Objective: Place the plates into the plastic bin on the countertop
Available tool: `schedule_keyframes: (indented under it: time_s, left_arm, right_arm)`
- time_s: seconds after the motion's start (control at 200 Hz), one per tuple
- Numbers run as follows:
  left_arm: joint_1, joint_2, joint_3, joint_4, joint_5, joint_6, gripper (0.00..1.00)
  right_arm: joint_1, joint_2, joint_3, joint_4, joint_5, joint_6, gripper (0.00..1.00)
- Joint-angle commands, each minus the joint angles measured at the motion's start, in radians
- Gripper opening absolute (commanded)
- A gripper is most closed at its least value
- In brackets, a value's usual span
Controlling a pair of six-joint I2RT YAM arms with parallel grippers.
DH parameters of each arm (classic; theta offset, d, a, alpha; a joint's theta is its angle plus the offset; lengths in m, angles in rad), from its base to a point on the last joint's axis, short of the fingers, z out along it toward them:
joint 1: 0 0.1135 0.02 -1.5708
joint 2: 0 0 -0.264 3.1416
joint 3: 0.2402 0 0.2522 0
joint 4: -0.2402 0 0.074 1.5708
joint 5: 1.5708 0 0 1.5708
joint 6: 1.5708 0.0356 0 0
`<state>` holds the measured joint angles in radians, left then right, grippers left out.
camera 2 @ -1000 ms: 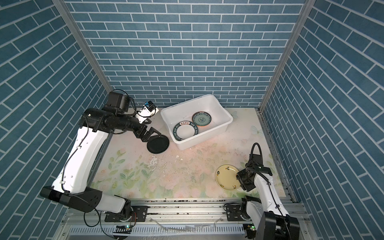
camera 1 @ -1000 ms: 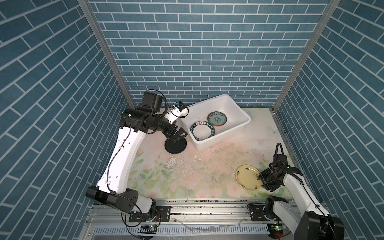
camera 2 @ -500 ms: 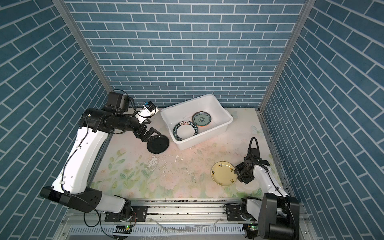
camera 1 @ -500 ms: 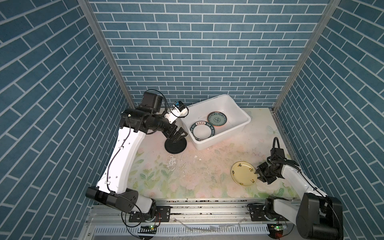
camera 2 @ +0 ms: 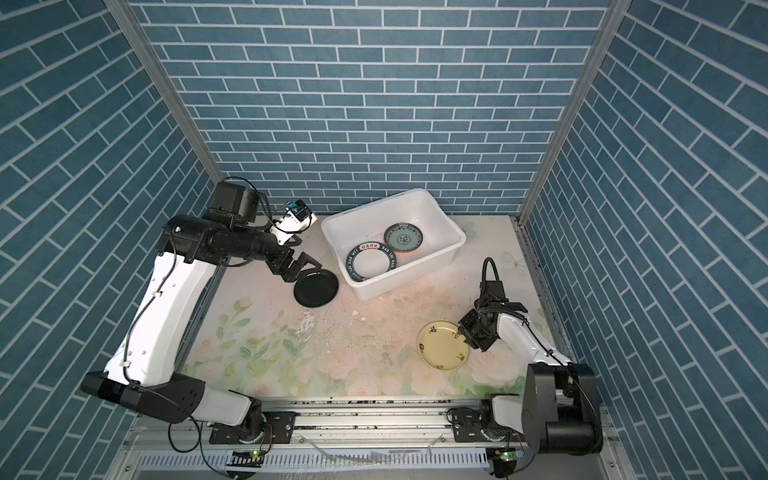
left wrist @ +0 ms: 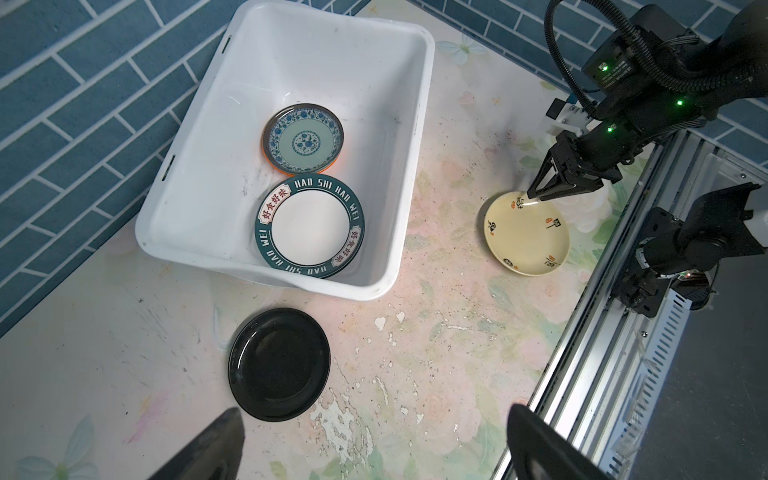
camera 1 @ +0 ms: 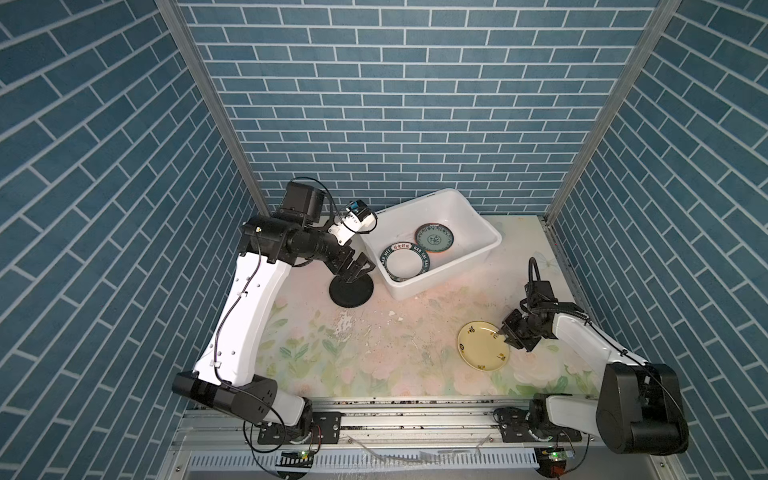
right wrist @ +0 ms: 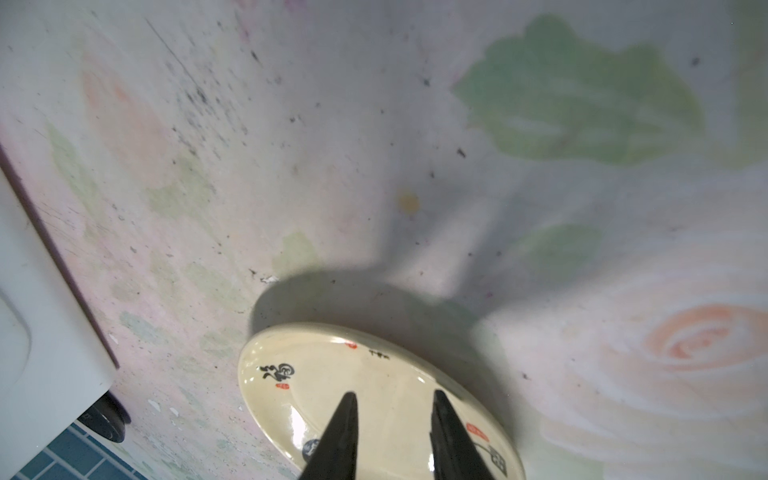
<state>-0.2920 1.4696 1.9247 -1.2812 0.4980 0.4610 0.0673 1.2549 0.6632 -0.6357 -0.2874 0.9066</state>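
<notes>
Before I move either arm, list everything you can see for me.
Countertop: one, pale floral, scuffed.
Bin: one, white, at the back of the countertop.
Teal plate: one, patterned, inside the bin.
Lettered plate: one, white with a dark rim, inside the bin next to the teal plate.
Black plate: one, on the countertop just outside the bin.
Cream plate: one, yellowish, on the countertop on the right arm's side.
Walls: three, blue brick.
Rail: one, grey metal, along the front.
Left pincer: black, open, above the black plate.
Right pincer: black, jaws apart, tips over the cream plate.
</notes>
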Motion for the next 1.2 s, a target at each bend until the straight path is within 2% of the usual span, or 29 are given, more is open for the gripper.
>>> schedule_keyframes:
  time_s: [0.0,0.14,0.345,0.725,0.89,1.08,1.195]
  left_arm:
    - [0.006,0.018,0.038,-0.006,0.007,0.006,1.00]
    - [0.005,0.028,0.044,-0.001,0.008,0.012,0.99]
    - [0.005,0.058,0.062,-0.018,0.028,0.045,0.99]
    - [0.006,0.084,0.070,-0.012,0.035,0.047,1.00]
    - [0.005,0.074,0.045,0.001,0.033,0.044,0.99]
    - [0.006,0.071,0.048,-0.001,0.026,0.048,1.00]
    - [0.005,0.065,0.040,0.000,0.029,0.047,1.00]
  right_arm:
    - [0.005,-0.047,0.048,-0.016,0.046,-0.060,0.33]
    - [0.005,-0.064,0.090,-0.046,0.084,-0.109,0.37]
    - [0.002,-0.129,0.027,-0.038,0.092,-0.144,0.42]
    - [-0.006,-0.190,-0.067,-0.086,0.134,-0.126,0.41]
    - [-0.012,-0.186,-0.097,-0.060,0.084,-0.132,0.40]
    - [-0.012,-0.166,-0.054,-0.149,0.125,-0.191,0.39]
    - [-0.012,-0.153,-0.050,-0.161,0.085,-0.222,0.39]
